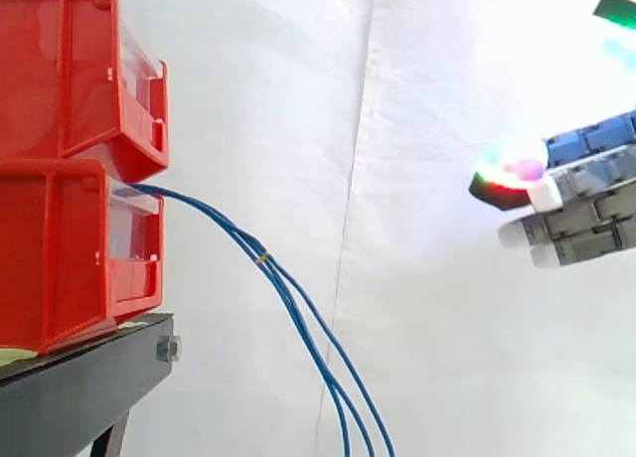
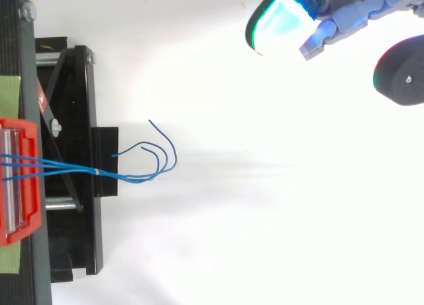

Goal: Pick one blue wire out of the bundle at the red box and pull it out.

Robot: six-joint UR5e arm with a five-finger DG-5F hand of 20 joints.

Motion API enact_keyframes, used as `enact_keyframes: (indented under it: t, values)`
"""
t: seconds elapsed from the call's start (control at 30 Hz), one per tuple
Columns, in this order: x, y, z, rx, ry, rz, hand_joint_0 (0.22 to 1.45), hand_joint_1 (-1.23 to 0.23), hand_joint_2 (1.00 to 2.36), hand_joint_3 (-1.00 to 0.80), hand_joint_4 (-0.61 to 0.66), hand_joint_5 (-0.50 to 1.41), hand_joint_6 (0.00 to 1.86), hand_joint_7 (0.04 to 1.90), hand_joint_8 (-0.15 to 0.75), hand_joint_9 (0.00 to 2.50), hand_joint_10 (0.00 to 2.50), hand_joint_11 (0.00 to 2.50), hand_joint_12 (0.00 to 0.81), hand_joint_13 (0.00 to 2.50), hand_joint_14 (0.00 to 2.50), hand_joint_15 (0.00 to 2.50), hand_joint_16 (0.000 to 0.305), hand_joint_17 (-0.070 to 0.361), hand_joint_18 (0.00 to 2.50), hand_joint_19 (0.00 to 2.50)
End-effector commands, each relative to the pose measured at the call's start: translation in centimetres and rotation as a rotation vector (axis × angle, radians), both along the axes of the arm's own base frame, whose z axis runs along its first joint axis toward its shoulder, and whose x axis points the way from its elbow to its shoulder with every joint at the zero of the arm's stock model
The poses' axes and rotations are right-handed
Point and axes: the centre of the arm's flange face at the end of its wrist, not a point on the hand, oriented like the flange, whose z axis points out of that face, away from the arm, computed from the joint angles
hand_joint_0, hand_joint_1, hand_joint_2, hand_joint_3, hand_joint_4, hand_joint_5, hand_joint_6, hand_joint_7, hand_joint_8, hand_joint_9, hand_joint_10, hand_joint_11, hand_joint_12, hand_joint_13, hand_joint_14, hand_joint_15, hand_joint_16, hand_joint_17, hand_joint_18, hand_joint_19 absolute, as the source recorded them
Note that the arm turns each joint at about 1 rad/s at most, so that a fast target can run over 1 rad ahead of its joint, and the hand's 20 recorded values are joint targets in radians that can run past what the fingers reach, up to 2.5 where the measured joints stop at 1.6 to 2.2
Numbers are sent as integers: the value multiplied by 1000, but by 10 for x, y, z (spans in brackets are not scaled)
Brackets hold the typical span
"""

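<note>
At the left edge of the side view, two stacked red plastic bins (image 1: 60,179) are seen on a black metal stand (image 1: 89,387), and a bundle of thin blue wires (image 1: 298,313) is seen leaving the front of the lower bin and drooping down to the right, out past the bottom edge. The height of the drop is made plain in this view, and a small pale tie (image 1: 261,258) is seen binding the strands together not far from the bin. From above, the wires (image 2: 66,167) are shown running out of the bin (image 2: 20,179) over the stand (image 2: 83,119), gathered at the tie (image 2: 97,172), and their loose ends are seen curling apart beyond the stand's edge. The hand (image 1: 586,194) is held at the right before the white curtain (image 1: 397,99), its fingers stretched out straight toward the bins and spread apart, with nothing held between them; one glowing fingertip (image 2: 281,23) is seen in cyan from above. The bundle lies well apart from the hand (image 2: 344,16), to the left of it and lower, with no contact between them.
</note>
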Motion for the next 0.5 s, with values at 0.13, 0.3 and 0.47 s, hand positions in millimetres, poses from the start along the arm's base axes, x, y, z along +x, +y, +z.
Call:
enact_keyframes:
  t: [0.13,0.3,0.47]
  values:
    - [14,5,-12,-14,-52,-83,526,-590,1000,-500,219,-157,502,761,231,1077,18,778,384,712,19,508,47,105,506,475]
    - [26,12,-30,-11,-71,-87,536,-589,1000,-500,219,-159,502,758,240,1012,17,710,375,835,23,657,43,97,565,493]
    - [44,16,-52,12,-123,-88,539,-588,1000,-500,226,-160,502,762,240,1003,19,705,378,891,25,763,42,95,607,557]
